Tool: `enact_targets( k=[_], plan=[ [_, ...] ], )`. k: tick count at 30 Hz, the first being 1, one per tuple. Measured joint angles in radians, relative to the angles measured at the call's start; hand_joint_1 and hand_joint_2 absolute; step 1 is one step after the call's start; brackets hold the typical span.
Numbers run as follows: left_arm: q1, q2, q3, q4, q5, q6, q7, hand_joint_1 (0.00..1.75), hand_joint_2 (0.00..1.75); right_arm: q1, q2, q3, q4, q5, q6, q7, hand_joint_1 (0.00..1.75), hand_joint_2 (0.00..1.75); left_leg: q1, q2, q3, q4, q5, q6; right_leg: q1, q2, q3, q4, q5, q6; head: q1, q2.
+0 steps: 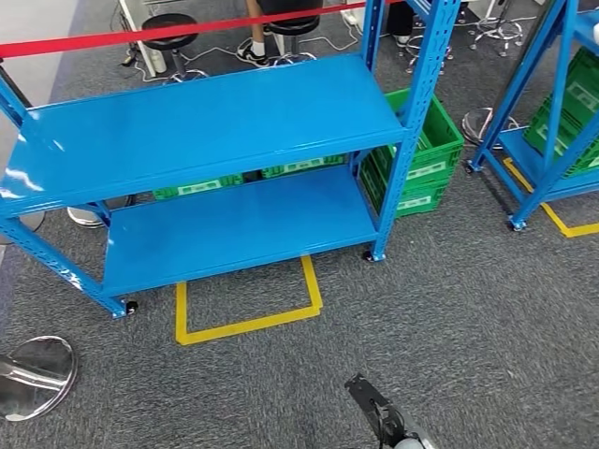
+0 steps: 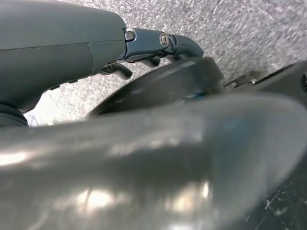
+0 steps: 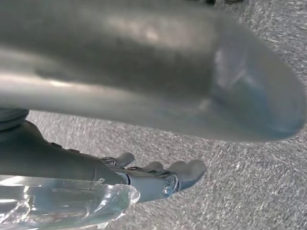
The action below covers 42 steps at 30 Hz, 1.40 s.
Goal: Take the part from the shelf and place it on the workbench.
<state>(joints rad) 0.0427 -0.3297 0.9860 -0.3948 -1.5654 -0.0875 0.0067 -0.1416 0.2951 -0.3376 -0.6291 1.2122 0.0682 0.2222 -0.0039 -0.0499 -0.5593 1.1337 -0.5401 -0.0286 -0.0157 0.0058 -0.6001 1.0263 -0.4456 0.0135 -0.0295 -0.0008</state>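
Two blue shelving racks (image 1: 211, 140), at least six green crates (image 1: 424, 159) (some partly hidden), two stools (image 1: 169, 28).

— What covers the floor?
— Grey carpet (image 1: 480, 318). A rectangle of yellow tape (image 1: 243, 325), open on its far side, is marked on it at lower centre, and a second yellow line (image 1: 565, 224) runs along the right edge.

— Any containers?
— A green crate (image 1: 424, 159) sits on the carpet right of centre, and more green crates (image 1: 572, 112) sit in the upper right corner.

— And along the top?
— A red barrier tape (image 1: 141, 36) stretches across the upper left. Beyond it are a black stool (image 1: 169, 28) and a person's shoe (image 1: 255, 51).

— Anything at lower left?
— A shiny round metal base (image 1: 36, 374).
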Motion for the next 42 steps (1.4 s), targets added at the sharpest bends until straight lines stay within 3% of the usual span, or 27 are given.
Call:
enact_targets(
  k=[2,4,5,6,8,9,10,12,13,15,16,18,19,20,22,24,25,27,29,31,32,34,36,39,40,41,42],
  plan=[
    [-0.002,0.0,-0.001,-0.002,0.0,0.0,-0.002,0.0,0.0,0.001,0.0,-0.003,0.003,0.001,0.0,0.0,0.0,0.0,-0.007,0.021,-0.08,0.109,-0.048,0.001,0.005,-0.024,0.033,-0.014,-0.018,-0.006,-0.004,0.0],
    [-0.004,0.0,-0.002,-0.003,0.0,0.0,-0.004,0.0,0.0,0.0,0.0,-0.005,0.005,0.003,0.0,0.0,0.0,0.0,-0.011,0.024,-0.123,0.132,-0.062,0.005,0.008,-0.047,0.07,-0.021,-0.041,-0.008,-0.004,0.0],
    [-0.004,0.001,-0.004,-0.003,0.0,0.0,-0.004,0.0,0.0,0.0,0.0,-0.005,0.005,0.004,0.0,0.0,0.0,0.0,-0.013,0.027,-0.125,0.105,-0.039,0.008,0.01,-0.058,0.091,-0.023,-0.055,-0.008,-0.004,0.0],
    [-0.004,0.001,-0.005,-0.003,0.0,0.0,-0.004,0.0,0.0,0.0,0.0,-0.005,0.005,0.006,0.0,-0.001,0.0,0.0,-0.016,0.04,-0.118,0.055,0.008,0.014,0.011,-0.07,0.112,-0.024,-0.07,-0.007,-0.005,0.0],
    [0.0,0.001,-0.007,-0.003,0.0,0.0,-0.001,0.0,0.0,0.0,0.0,-0.007,0.007,0.009,-0.002,0.002,0.0,0.0,-0.025,0.095,-0.107,-0.057,0.118,0.027,0.017,-0.092,0.15,-0.024,-0.103,0.0,-0.007,0.0],
    [0.002,0.002,-0.007,-0.003,0.0,0.0,-0.001,0.0,0.0,-0.001,0.0,-0.01,0.008,0.011,-0.004,0.006,0.0,0.0,-0.028,0.118,-0.105,-0.093,0.152,0.033,0.021,-0.104,0.164,-0.024,-0.12,0.004,-0.007,0.0],
    [0.003,0.002,-0.008,-0.004,0.0,0.0,-0.001,0.0,0.0,-0.002,0.0,-0.013,0.009,0.013,-0.007,0.012,0.0,0.0,-0.031,0.126,-0.106,-0.11,0.165,0.037,0.025,-0.116,0.175,-0.026,-0.135,0.009,-0.006,0.0],
    [0.002,0.0,-0.012,-0.005,0.0,0.0,-0.003,0.0,0.0,-0.008,0.001,-0.019,0.008,0.019,-0.013,0.027,0.0,0.0,-0.028,0.099,-0.101,-0.112,0.153,0.04,0.027,-0.138,0.198,-0.036,-0.159,0.017,-0.002,0.0],
    [0.001,-0.001,-0.014,-0.005,0.0,0.0,-0.004,0.0,0.0,-0.014,0.002,-0.021,0.007,0.022,-0.015,0.032,0.0,0.0,-0.024,0.083,-0.095,-0.112,0.147,0.043,0.026,-0.127,0.205,-0.03,-0.17,0.022,0.002,0.0],
    [0.0,-0.002,-0.015,-0.006,0.0,0.0,-0.005,0.0,0.0,-0.023,0.003,-0.023,0.006,0.027,-0.012,0.031,0.0,0.0,-0.014,0.058,-0.08,-0.115,0.137,0.051,0.023,-0.07,0.176,0.044,-0.209,0.031,0.008,0.0],
    [-0.001,-0.002,-0.015,-0.006,0.0,0.0,-0.004,0.0,0.0,-0.025,0.003,-0.027,0.006,0.03,-0.008,0.027,0.0,0.0,-0.012,0.045,-0.074,-0.115,0.131,0.054,0.022,-0.038,0.133,0.116,-0.236,0.035,0.012,0.0],
    [-0.001,-0.001,-0.016,-0.006,0.0,0.0,-0.004,0.0,0.0,-0.025,0.003,-0.038,0.007,0.036,0.0,0.021,0.0,0.0,-0.01,0.014,-0.063,-0.115,0.118,0.057,0.019,-0.015,0.032,0.248,-0.262,0.039,0.013,0.0],
    [0.0,-0.002,-0.016,-0.006,0.0,0.0,-0.004,0.0,0.0,-0.025,0.003,-0.043,0.008,0.038,0.001,0.018,0.0,0.0,-0.009,-0.005,-0.055,-0.115,0.111,0.056,0.018,-0.011,-0.004,0.27,-0.242,0.039,0.014,0.0],
    [0.001,-0.002,-0.016,-0.006,0.0,0.0,-0.004,0.0,0.0,-0.024,0.004,-0.047,0.008,0.041,0.002,0.014,0.0,0.0,-0.009,-0.022,-0.046,-0.115,0.104,0.054,0.017,-0.008,-0.021,0.251,-0.2,0.037,0.014,0.0],
    [0.004,-0.002,-0.016,-0.005,0.0,-0.001,-0.004,0.0,0.0,-0.023,0.004,-0.052,0.01,0.046,0.003,0.004,0.0,0.0,-0.006,-0.054,-0.027,-0.115,0.09,0.047,0.014,0.021,-0.015,0.14,-0.087,0.034,0.014,0.0],
    [0.006,-0.002,-0.016,-0.005,0.0,-0.002,-0.004,0.0,0.0,-0.021,0.004,-0.063,0.015,0.049,0.002,0.0,0.0,0.0,-0.002,-0.08,-0.022,-0.113,0.083,0.037,0.008,0.073,0.002,0.052,-0.027,0.03,0.013,0.0],
    [0.006,-0.002,-0.016,-0.005,0.0,-0.002,-0.004,0.0,0.0,-0.021,0.004,-0.068,0.018,0.05,0.001,-0.001,0.0,0.0,0.001,-0.091,-0.025,-0.114,0.082,0.031,0.007,0.091,0.006,0.037,-0.024,0.027,0.012,0.0],
    [0.006,-0.001,-0.016,-0.005,0.0,-0.002,-0.004,0.0,0.0,-0.023,0.007,-0.074,0.019,0.053,0.0,-0.006,0.0,0.0,0.005,-0.11,-0.03,-0.12,0.085,0.017,0.007,0.081,0.015,0.023,-0.029,0.018,0.01,0.0],
    [0.006,-0.001,-0.016,-0.005,0.0,-0.002,-0.003,0.0,0.0,-0.026,0.009,-0.076,0.02,0.054,-0.002,-0.011,0.0,0.0,-0.002,-0.074,-0.038,-0.103,0.071,0.003,0.003,0.056,0.029,0.008,-0.027,0.006,0.0,0.0],
    [0.004,0.0,-0.017,-0.006,0.0,-0.001,-0.001,0.0,0.0,-0.027,0.009,-0.084,0.02,0.049,-0.006,-0.015,0.0,0.0,-0.008,-0.005,-0.085,-0.01,0.024,-0.009,0.002,0.026,0.046,-0.006,-0.029,-0.006,-0.014,0.0],
    [0.002,0.001,-0.017,-0.006,0.0,-0.001,0.0,0.0,0.0,-0.027,0.009,-0.089,0.021,0.044,-0.008,-0.017,0.0,0.0,-0.008,0.015,-0.121,0.056,-0.003,-0.013,0.003,0.011,0.051,-0.008,-0.031,-0.01,-0.019,0.0],
    [-0.001,0.001,-0.017,-0.007,0.0,-0.001,-0.001,0.0,0.0,-0.026,0.009,-0.103,0.022,0.036,-0.01,-0.018,0.0,0.0,-0.007,0.026,-0.168,0.139,-0.019,-0.018,0.004,-0.012,0.057,-0.009,-0.036,-0.012,-0.019,0.0],
    [0.0,0.002,-0.016,-0.007,0.0,-0.001,0.001,0.0,0.0,-0.026,0.01,-0.114,0.024,0.033,-0.011,-0.018,0.0,0.0,-0.005,0.029,-0.143,0.086,0.035,-0.02,0.003,-0.023,0.063,-0.009,-0.04,-0.01,-0.02,0.0],
    [0.009,0.003,-0.016,-0.007,-0.001,-0.001,0.006,0.0,0.0,-0.027,0.011,-0.123,0.025,0.031,-0.012,-0.019,0.0,0.0,-0.001,0.038,-0.05,-0.1,0.118,-0.015,0.01,-0.024,0.067,-0.004,-0.05,0.001,-0.023,0.0],
    [0.011,0.003,-0.016,-0.007,-0.001,-0.001,0.007,0.0,0.44,-0.027,0.011,-0.125,0.025,0.03,-0.013,-0.019,0.0,0.0,0.001,0.04,-0.035,-0.13,0.122,-0.011,0.014,-0.024,0.064,-0.002,-0.053,-0.001,-0.023,0.0],
    [0.012,0.003,-0.016,-0.007,-0.001,-0.001,0.007,0.0,0.87,-0.027,0.011,-0.128,0.025,0.03,-0.013,-0.019,0.0,0.44,0.001,0.039,-0.03,-0.143,0.12,-0.008,0.018,-0.024,0.062,0.0,-0.056,-0.006,-0.022,0.0],
    [0.012,0.003,-0.016,-0.007,-0.001,-0.001,0.008,0.0,1.16,-0.027,0.011,-0.129,0.025,0.03,-0.013,-0.019,0.0,0.58,0.002,0.038,-0.03,-0.145,0.119,-0.005,0.018,-0.024,0.06,0.0,-0.057,-0.009,-0.021,0.0]
  ],
)
